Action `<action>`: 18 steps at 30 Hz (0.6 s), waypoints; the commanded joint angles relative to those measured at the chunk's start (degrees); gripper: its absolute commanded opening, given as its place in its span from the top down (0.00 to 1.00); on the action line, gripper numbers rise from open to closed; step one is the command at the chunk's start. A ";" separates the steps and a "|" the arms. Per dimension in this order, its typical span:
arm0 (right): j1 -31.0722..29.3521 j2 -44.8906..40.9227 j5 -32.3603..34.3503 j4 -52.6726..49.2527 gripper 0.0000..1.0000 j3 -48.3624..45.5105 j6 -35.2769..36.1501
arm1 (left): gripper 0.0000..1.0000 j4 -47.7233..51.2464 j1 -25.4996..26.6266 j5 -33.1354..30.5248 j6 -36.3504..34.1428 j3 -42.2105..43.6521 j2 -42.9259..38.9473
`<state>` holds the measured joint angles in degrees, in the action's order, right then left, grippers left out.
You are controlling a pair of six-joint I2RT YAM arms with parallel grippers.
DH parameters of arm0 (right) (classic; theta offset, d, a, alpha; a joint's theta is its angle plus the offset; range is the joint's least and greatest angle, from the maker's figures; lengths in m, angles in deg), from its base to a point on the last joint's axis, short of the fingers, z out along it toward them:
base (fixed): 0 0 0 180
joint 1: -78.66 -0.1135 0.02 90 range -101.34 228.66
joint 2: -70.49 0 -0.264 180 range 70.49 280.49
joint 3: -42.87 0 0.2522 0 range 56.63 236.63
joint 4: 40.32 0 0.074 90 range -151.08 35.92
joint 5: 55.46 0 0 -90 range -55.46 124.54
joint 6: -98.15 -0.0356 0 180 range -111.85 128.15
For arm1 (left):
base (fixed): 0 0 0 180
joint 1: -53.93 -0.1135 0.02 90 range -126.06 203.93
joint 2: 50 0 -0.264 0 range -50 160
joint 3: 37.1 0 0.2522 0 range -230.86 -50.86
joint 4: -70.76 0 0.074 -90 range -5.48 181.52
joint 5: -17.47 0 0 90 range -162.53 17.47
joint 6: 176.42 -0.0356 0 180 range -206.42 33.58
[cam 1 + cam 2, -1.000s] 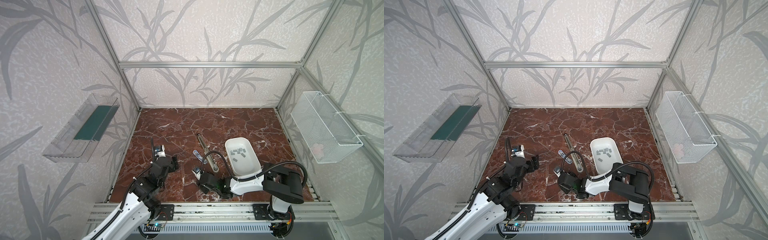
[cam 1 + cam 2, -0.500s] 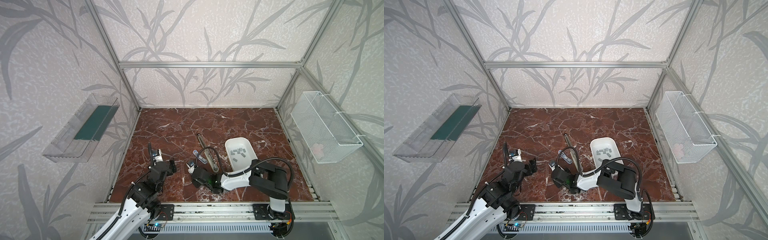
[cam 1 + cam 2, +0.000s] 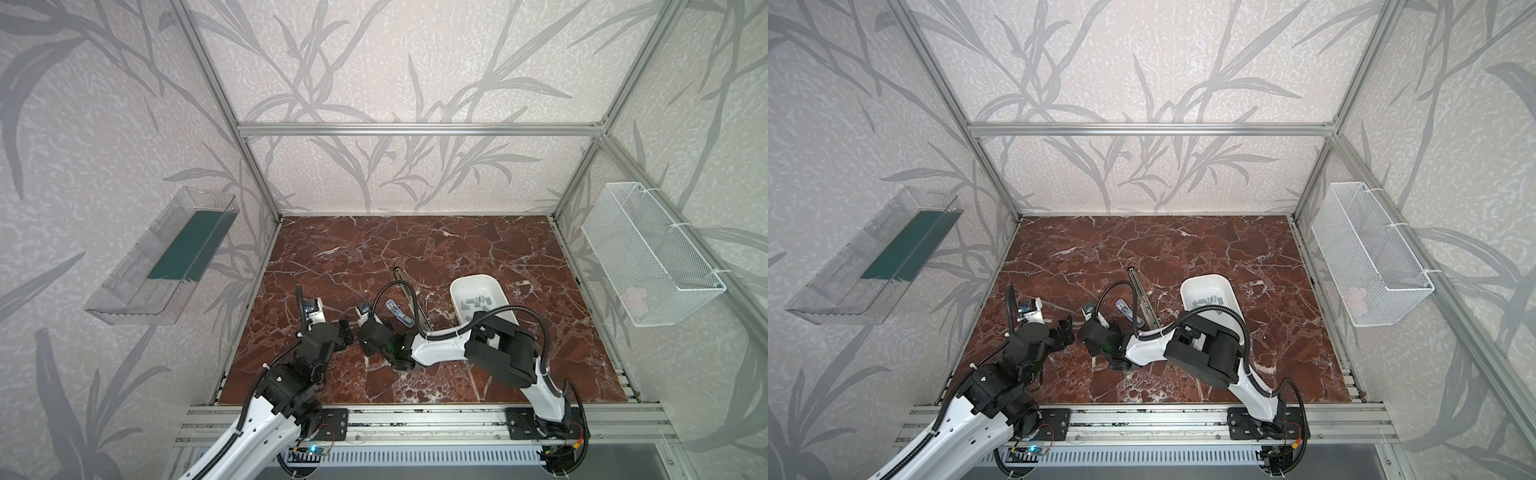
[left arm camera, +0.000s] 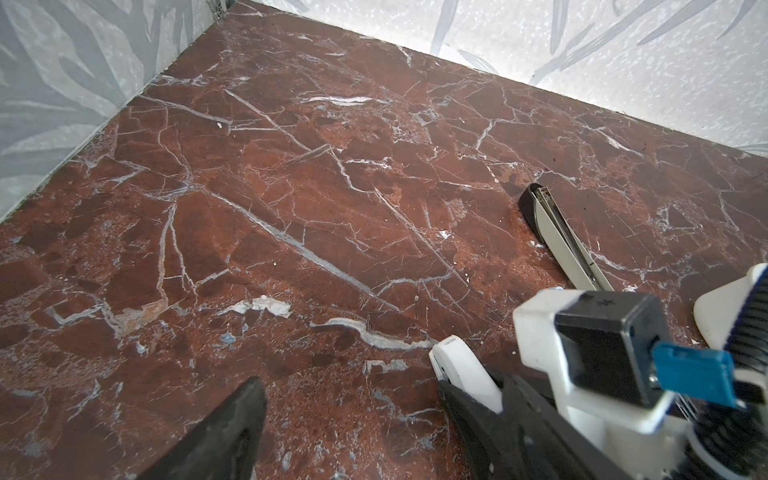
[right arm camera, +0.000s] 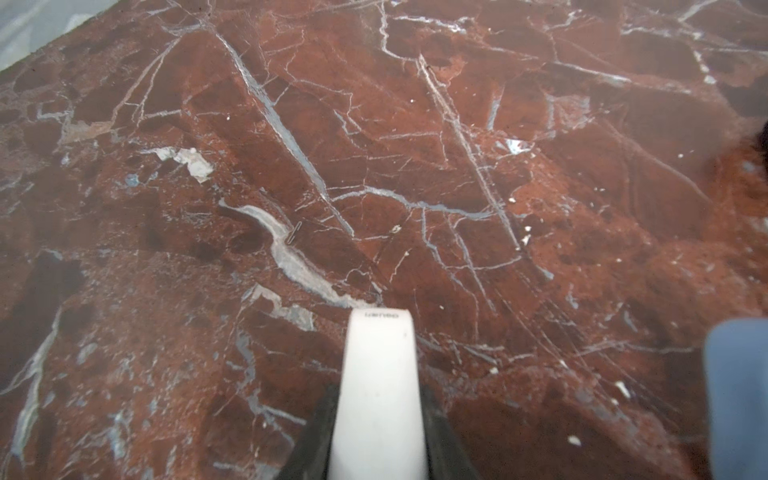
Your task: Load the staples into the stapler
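While right hand (image 5: 378, 401) grips white stapler (image 5: 380, 361), left hand (image 3: 345, 330) gapes alongside.

The left arm (image 3: 257, 432) reaches in from the surface's front-left corner, its left tool (image 3: 345, 329) spread wide and empty. The right arm (image 3: 440, 353) lies low along the front edge, folded leftward. Its right tool (image 5: 378, 415) pinches a white stapler (image 5: 380, 357), close beside the left tool.

A white wire basket (image 3: 623, 249) hangs right of the red marble tabletop (image 3: 374, 249); a clear plastic bin (image 3: 124, 299) holding a green sheet (image 3: 187, 245) hangs left of it.
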<state>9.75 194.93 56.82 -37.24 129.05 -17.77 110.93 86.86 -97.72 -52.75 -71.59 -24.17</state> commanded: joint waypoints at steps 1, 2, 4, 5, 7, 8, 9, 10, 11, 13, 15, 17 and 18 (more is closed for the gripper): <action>0.33 0.15 -1.45 -3.75 0.64 -0.82 -0.64 | 0.10 0.31 -0.21 -1.54 1.14 0.50 -0.51; 0.30 -0.76 -1.53 -3.71 0.61 -1.15 -0.42 | 0.10 0.30 -0.19 -1.80 1.16 0.43 -0.43; 0.27 -2.91 -1.88 -2.61 0.53 -2.28 1.02 | 0.10 0.30 -0.20 -1.64 1.31 0.43 -0.17; 0.30 -4.04 -1.87 -2.00 0.50 -2.99 1.69 | 0.10 0.30 -0.15 -1.33 1.41 0.43 -0.09; 0.28 -6.98 -1.94 -0.50 0.43 -4.70 3.21 | 0.10 0.48 -0.15 -1.09 1.42 0.34 0.01; 0.31 -8.52 -2.02 -0.20 0.40 -5.49 3.74 | 0.10 0.63 -0.19 -1.07 1.40 0.23 -0.13; 0.26 -10.65 -1.99 -0.04 0.38 -6.51 4.13 | 0.11 0.81 -0.15 -1.17 1.17 0.08 -0.16; 0.31 -12.58 -2.12 0.37 0.35 -7.75 4.52 | 0.10 0.66 -0.22 -1.67 0.82 -0.01 -0.32; 0.26 -14.61 -2.06 0.81 0.34 -9.04 4.96 | 0.10 0.94 -0.19 -2.00 0.83 -0.37 -0.46; 0.28 -19.22 -1.25 2.01 0.33 -12.60 6.09 | 0.10 1.73 -0.21 -2.62 1.50 -1.50 -0.46; 0.41 -23.04 0.57 3.38 0.33 -16.09 7.39 | 0.10 2.13 -0.17 -1.60 1.99 -2.65 -0.38; 0.84 -26.30 3.09 5.36 0.33 -20.18 8.36 | 0.08 -0.46 -0.20 1.43 2.47 -2.72 -0.55; 1.20 -28.21 3.73 5.93 0.33 -21.82 8.40 | 0.07 -1.47 -0.19 2.36 3.37 -2.65 -2.23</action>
<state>9.99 169.71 56.97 -33.94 110.73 -11.51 110.67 86.86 -97.02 -52.10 -72.36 -24.43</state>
